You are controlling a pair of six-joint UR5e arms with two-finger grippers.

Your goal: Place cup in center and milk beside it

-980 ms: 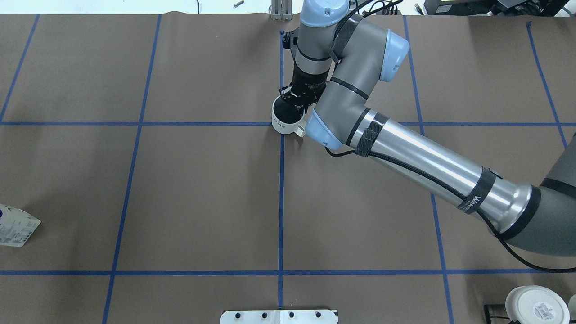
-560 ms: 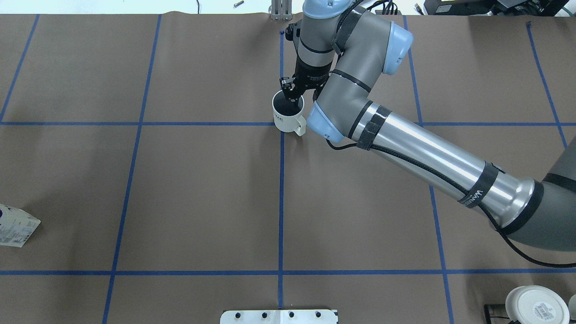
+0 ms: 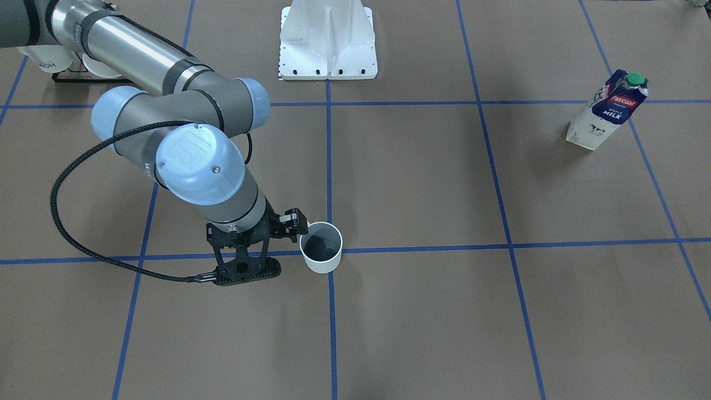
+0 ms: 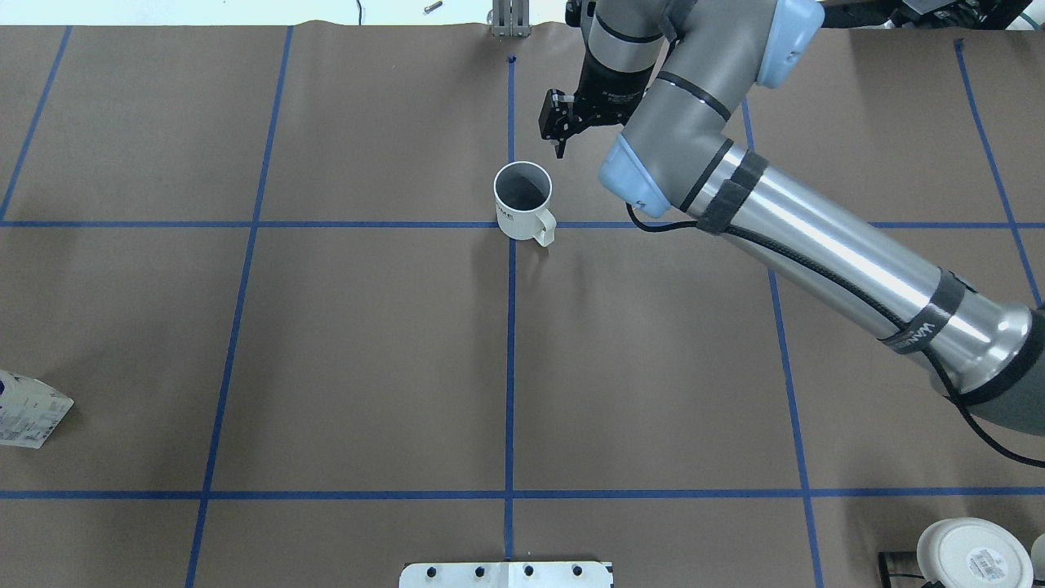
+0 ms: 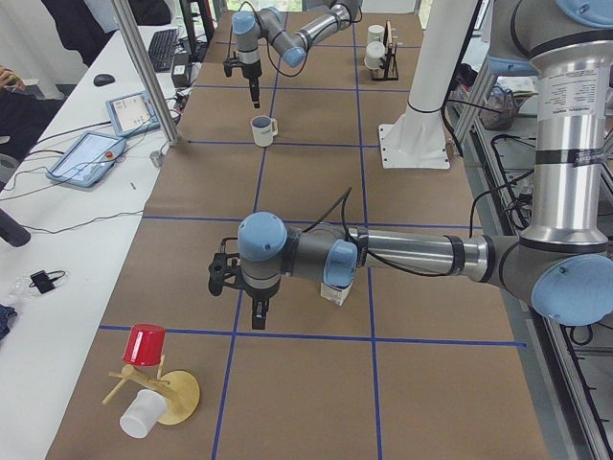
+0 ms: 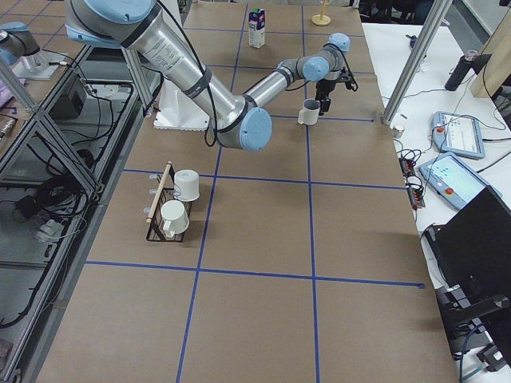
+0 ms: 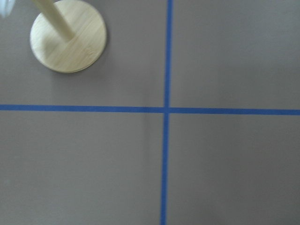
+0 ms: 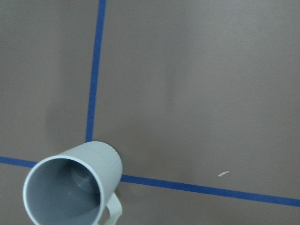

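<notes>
Nothing is held by the fingers point(image 4: 560, 145) of the right gripper point(image 4: 559, 152). They are raised clear of the cup point(image 4: 522, 200), a little to its right and far side, and they are parted wide. The cup is seen upright on the counter point(image 4: 367, 367), at a crossing of blue tape lines point(image 4: 510, 343) in the far middle, with its handle turned toward the near right. The left gripper point(image 5: 257, 324) is shown only in the left-end view, pointed down near the left end, and whether it is parted or closed cannot be told there.

The milk point(image 3: 608, 111) is stood upright well to the left of the cup. In the left-end view most of the carton is hidden behind the left arm point(image 5: 402, 254). In the overhead view only its lower part is caught at the frame's edge, while the green cap and lettering are given by the front-facing view. Dark lettering on the cup's side is shown by the overhead view alone. A rack of white mugs point(image 6: 169, 209) is set at the near right, and a wooden stand point(image 5: 158, 398) with a red cup point(image 5: 146, 343) at the far left.
</notes>
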